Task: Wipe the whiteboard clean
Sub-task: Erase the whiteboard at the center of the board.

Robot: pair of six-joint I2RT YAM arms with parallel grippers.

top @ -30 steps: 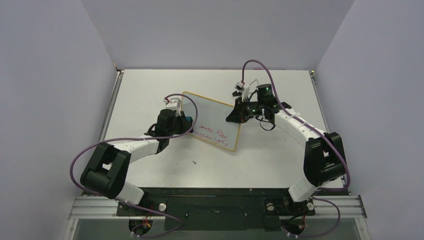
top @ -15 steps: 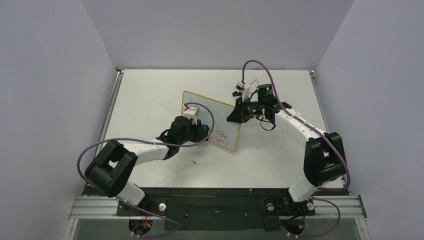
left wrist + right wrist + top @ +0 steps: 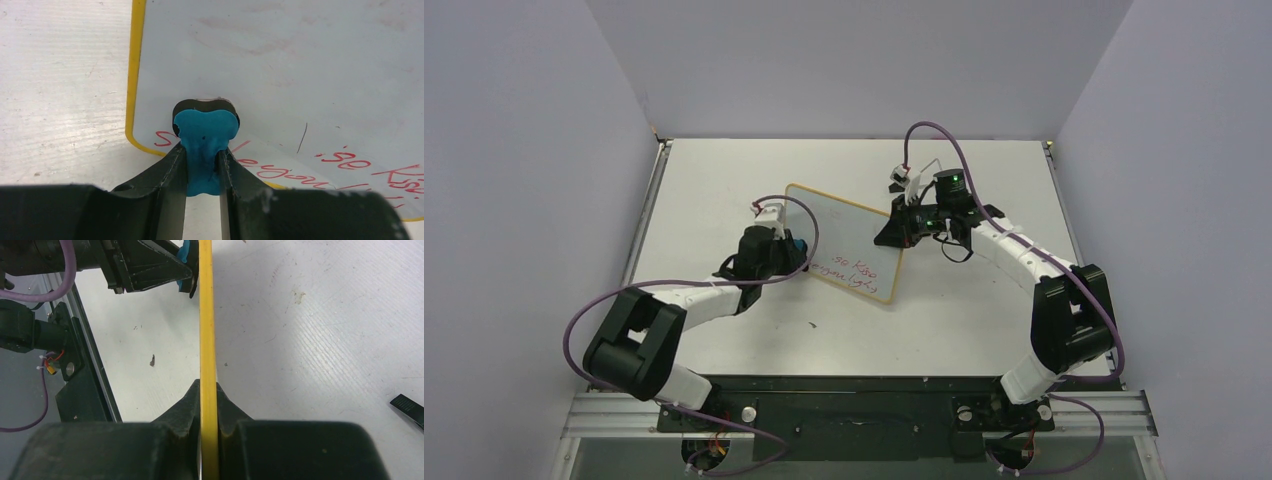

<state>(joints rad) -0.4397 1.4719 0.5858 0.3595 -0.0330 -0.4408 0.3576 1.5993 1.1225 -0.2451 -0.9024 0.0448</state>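
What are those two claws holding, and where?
The left gripper pinches the blue eraser by its narrow back end; the right gripper clamps the whiteboard by its yellow edge.

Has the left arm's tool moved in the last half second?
Yes. The left tool has swept back left, from over the red writing to the left edge of the whiteboard.

Left arm [image 3: 694, 297], right arm [image 3: 1014, 255]: white links, black joints. A purple cable [image 3: 70, 265] loops along each. Green lights [image 3: 952, 180] at 1 o'clock.
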